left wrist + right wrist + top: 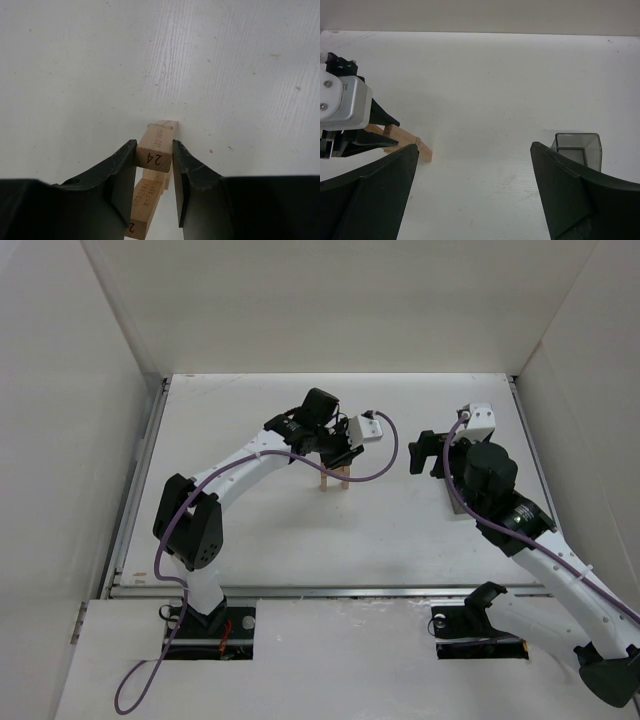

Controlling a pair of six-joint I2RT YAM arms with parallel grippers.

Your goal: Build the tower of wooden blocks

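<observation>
The wood block tower (335, 478) is a small stack of light tan planks standing mid-table. My left gripper (338, 462) is right over it. In the left wrist view the left gripper (154, 150) is shut on the end of the top plank (157, 142), which is stamped "24". A second plank (145, 200) lies lower down between the fingers, and a third piece shows behind it. My right gripper (422, 452) is open and empty to the right of the tower. In the right wrist view the right gripper (474, 150) is wide apart, with a plank (407, 141) at the left.
A small grey translucent bin (578, 147) stands on the table to the right, mostly hidden under the right arm in the top view (455, 502). White walls enclose the table on three sides. The left wrist camera housing (345, 102) shows in the right wrist view.
</observation>
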